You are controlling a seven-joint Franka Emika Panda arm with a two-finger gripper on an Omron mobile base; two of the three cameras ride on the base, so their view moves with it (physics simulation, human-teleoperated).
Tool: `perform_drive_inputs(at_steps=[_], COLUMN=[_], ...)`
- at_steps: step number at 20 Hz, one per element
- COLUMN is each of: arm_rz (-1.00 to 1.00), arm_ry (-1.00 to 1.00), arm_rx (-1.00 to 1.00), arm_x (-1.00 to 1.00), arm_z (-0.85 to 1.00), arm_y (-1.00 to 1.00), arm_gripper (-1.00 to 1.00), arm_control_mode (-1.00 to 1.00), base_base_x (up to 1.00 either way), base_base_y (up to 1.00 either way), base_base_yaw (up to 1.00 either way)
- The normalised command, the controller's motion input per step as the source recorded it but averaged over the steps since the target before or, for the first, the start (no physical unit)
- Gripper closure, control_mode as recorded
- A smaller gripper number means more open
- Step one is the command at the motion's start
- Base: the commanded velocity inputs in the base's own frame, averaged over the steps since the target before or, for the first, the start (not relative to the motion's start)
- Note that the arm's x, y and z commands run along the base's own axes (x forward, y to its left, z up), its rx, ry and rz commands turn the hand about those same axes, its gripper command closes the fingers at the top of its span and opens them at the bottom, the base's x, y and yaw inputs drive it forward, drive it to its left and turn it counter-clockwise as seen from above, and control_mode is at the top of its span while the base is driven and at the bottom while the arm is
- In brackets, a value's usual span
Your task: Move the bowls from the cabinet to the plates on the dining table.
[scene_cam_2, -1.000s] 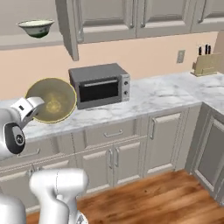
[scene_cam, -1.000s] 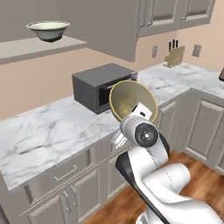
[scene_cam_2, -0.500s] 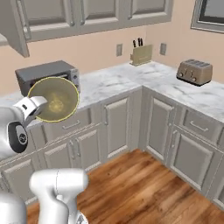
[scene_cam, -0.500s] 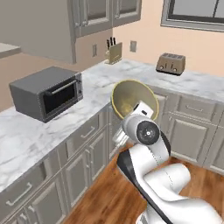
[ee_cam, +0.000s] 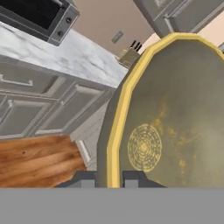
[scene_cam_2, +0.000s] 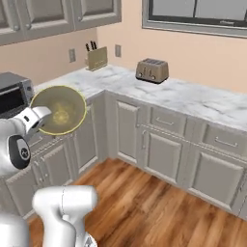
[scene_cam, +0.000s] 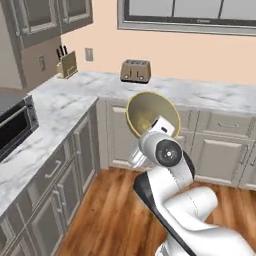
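My claw (ee_cam: 109, 177) grips a bowl (ee_cam: 170, 113) by its rim, tipped on edge. The view has swung from the toaster oven (scene_cam: 12, 131) to the toaster (scene_cam: 135, 70); I'm carrying it tableward.

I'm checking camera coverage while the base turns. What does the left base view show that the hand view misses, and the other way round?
Left base view alone: the toaster on the far counter under the window, the wooden floor stretching to the corner cabinets, and the bowl's tilt above the arm.

Hand view alone: the ringed pattern at the bowl's bottom, and the hand shut on the rim.

Shared: the bowl, the knife block, the toaster oven and the marble counter.
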Motion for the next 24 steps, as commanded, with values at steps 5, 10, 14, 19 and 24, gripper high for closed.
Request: perform_drive_inputs(at_steps=[5, 10, 14, 19, 24], arm_rz=[0.0, 0.0, 0.0, 0.0, 0.0], arm_ry=[0.0, 0.0, 0.0, 0.0, 0.0], arm_rx=[0.0, 0.0, 0.0, 0.0, 0.0], arm_x=[0.0, 0.0, 0.0, 0.0, 0.0], arm_z=[0.0, 0.0, 0.0, 0.0, 0.0], arm_y=[0.0, 0.0, 0.0, 0.0, 0.0], arm_gripper=[1.0, 1.0, 1.0, 1.0, 1.0], arm_control_mode=[1.0, 1.0, 1.0, 1.0, 1.0], base_base_x=[-0.4, -0.45, -0.26, -0.22, -0.08], base_base_y=[-0.48, -0.36, -0.34, -0.28, -0.01], base_base_yaw=[-0.58, -0.59, -0.59, -0.59, -0.47])
